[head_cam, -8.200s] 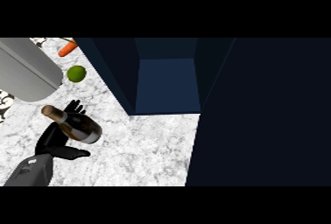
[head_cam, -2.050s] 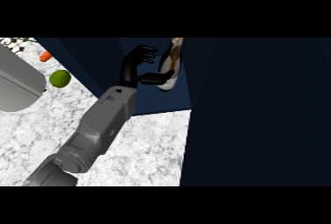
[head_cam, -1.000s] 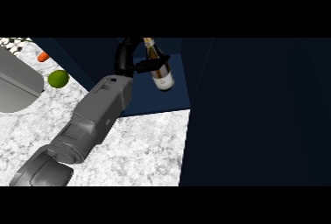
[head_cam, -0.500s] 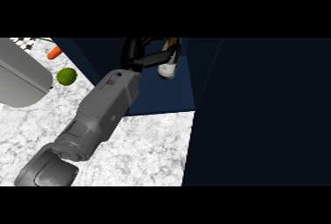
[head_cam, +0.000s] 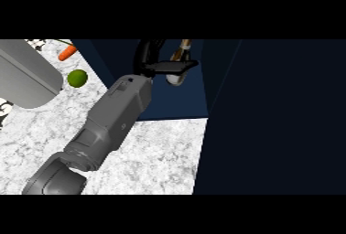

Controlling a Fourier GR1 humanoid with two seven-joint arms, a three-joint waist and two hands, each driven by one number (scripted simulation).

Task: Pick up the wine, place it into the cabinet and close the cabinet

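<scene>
The wine bottle [head_cam: 177, 77] is inside the open dark blue cabinet [head_cam: 181, 101], roughly upright, its pale base down and its neck up. My left hand [head_cam: 150, 54] has reached into the cabinet. Its fingers are open to the left of the bottle and the thumb [head_cam: 177, 66] lies across the bottle's body. The grey left forearm [head_cam: 113, 119] runs up from the lower left and hides the cabinet's left part. The cabinet door [head_cam: 277, 114] stands open as a big dark panel at the right. My right hand does not show.
On the marble counter [head_cam: 155, 155] to the left lie a green lime [head_cam: 77, 78] and an orange carrot [head_cam: 66, 53]. A large grey rounded vessel [head_cam: 27, 77] stands at the far left edge.
The left hand has opened, and the bottle has stayed about where it was in the cabinet. The bottle now shows more of its length, with the thumb across it.
</scene>
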